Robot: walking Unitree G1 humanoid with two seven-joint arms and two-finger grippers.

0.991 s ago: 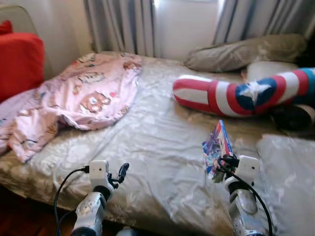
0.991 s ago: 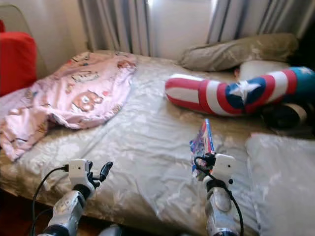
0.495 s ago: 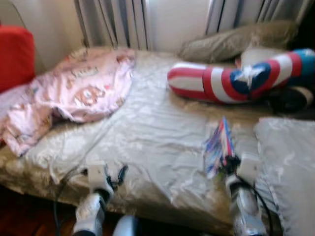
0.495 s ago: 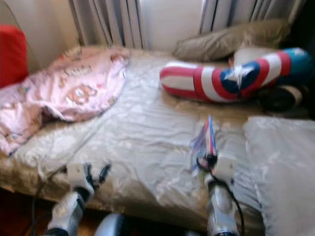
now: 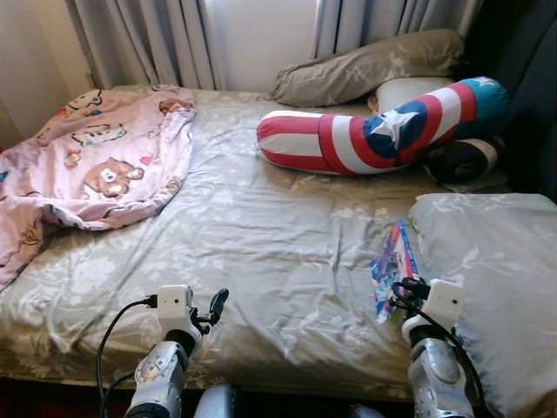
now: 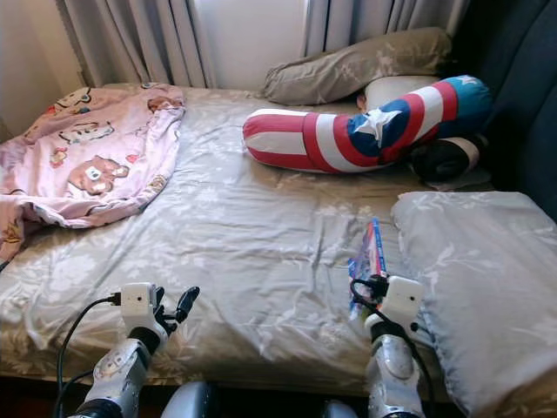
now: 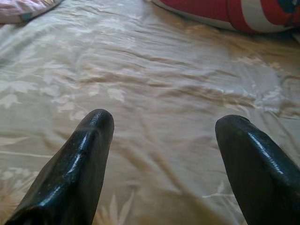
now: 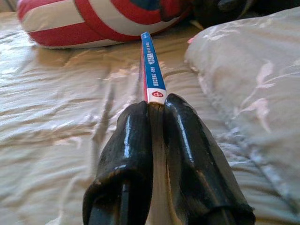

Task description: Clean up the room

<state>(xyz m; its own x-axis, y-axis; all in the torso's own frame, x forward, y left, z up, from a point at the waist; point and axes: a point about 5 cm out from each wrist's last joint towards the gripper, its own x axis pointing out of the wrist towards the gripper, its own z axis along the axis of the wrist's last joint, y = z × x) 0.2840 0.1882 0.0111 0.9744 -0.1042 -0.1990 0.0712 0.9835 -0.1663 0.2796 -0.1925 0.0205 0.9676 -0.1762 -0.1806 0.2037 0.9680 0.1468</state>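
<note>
My right gripper point(image 5: 399, 288) is shut on a thin, colourful book point(image 5: 391, 265), held on edge just above the bed near the grey pillow point(image 5: 492, 252). In the right wrist view the two black fingers point(image 8: 135, 154) pinch the book's blue and red spine point(image 8: 151, 70). My left gripper point(image 5: 216, 305) hovers open over the near edge of the bed point(image 5: 252, 235); its fingers point(image 7: 84, 159) stand wide apart above the sheet with nothing between them.
A pink printed blanket point(image 5: 96, 161) lies crumpled at the bed's far left. A red, white and blue star bolster point(image 5: 374, 135) lies across the head end, with a grey pillow point(image 5: 365, 65) behind it. Curtains point(image 5: 148, 39) hang behind.
The camera has turned to the right, so the red cushion has left the picture and more of the grey pillow shows. The right gripper still holds the book; the left gripper is unchanged.
</note>
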